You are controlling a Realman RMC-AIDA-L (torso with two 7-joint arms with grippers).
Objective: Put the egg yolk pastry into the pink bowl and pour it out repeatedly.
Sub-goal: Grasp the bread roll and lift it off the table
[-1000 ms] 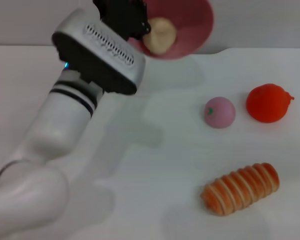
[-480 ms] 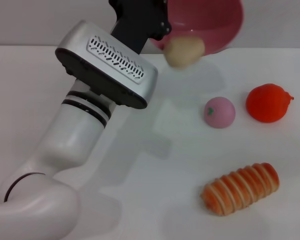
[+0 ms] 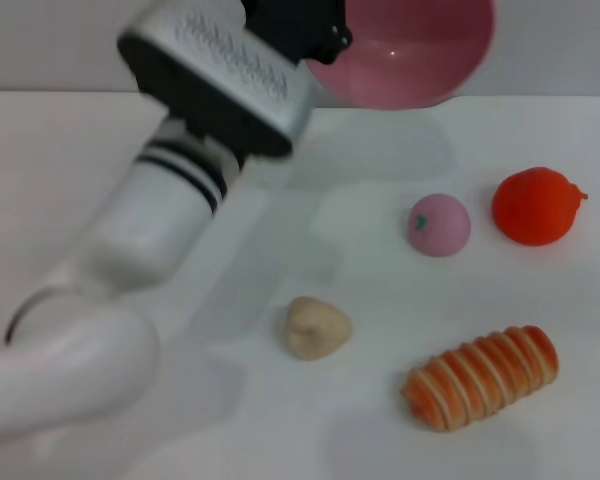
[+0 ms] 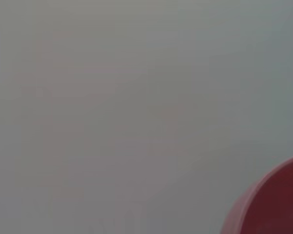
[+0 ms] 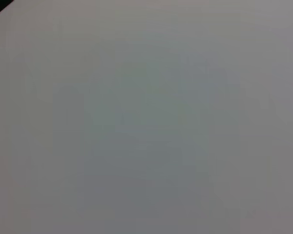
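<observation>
Left gripper (image 3: 315, 45) clamped on pink bowl (image 3: 410, 50), tilted aloft, far centre | egg yolk pastry (image 3: 316, 327) on table (image 3: 540, 430), near centre | we judge: rounded pastry may roll if nudged | right gripper unseen

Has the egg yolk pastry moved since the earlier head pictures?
Yes. It has dropped out of the tipped pink bowl and the egg yolk pastry now lies on the table, left of the striped bread roll.

A plain test bench in a lab-like setting: a bare white table (image 3: 480, 130) against a blank grey wall (image 3: 60, 45). On it lie only toy foods, 1 striped bread roll (image 3: 480, 377), 1 orange fruit (image 3: 536, 205), 1 pink ball (image 3: 439, 224) and 1 egg yolk pastry.
</observation>
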